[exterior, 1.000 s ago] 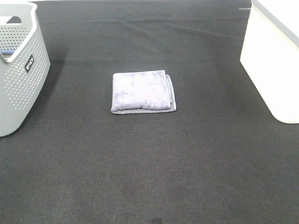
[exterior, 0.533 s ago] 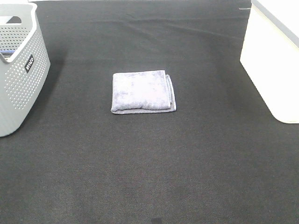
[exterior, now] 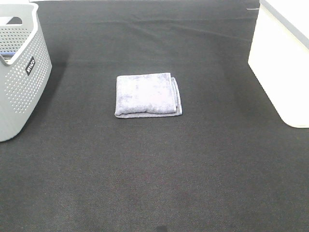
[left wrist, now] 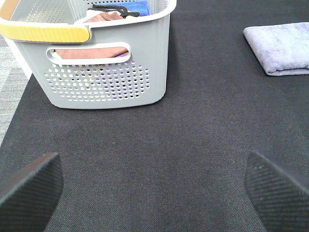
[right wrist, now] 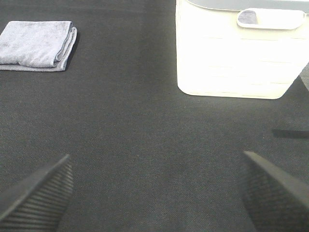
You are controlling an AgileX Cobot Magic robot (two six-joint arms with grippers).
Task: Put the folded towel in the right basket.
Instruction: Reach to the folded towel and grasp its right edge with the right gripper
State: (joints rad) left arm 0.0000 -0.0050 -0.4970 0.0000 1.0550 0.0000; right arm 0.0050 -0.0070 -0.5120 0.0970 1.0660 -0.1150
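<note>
The black mat [exterior: 154, 183] covers the whole work surface; on its right edge stands the white right basket [exterior: 282, 67], only partly in the high view, and on the left edge the grey perforated basket [exterior: 21, 82], which the left wrist view shows already holding a brownish cloth [left wrist: 94, 50] and something blue; the folded towel [exterior: 147, 94], pale lilac, lies flat in the middle of the mat, well apart from both baskets and untouched; neither arm appears in the high view, so I judge the task to be at its very start, with the reach not yet begun; the right gripper [right wrist: 154, 191] is spread wide and holds nothing, and the left gripper [left wrist: 154, 191] is likewise wide apart and empty; the next move calls for the right arm to travel to the towel, come down over its layered edge and pinch all the folds together so that it lifts without opening; the grey basket bears a small dark label [exterior: 30, 65], its white lettering too small to read.
</note>
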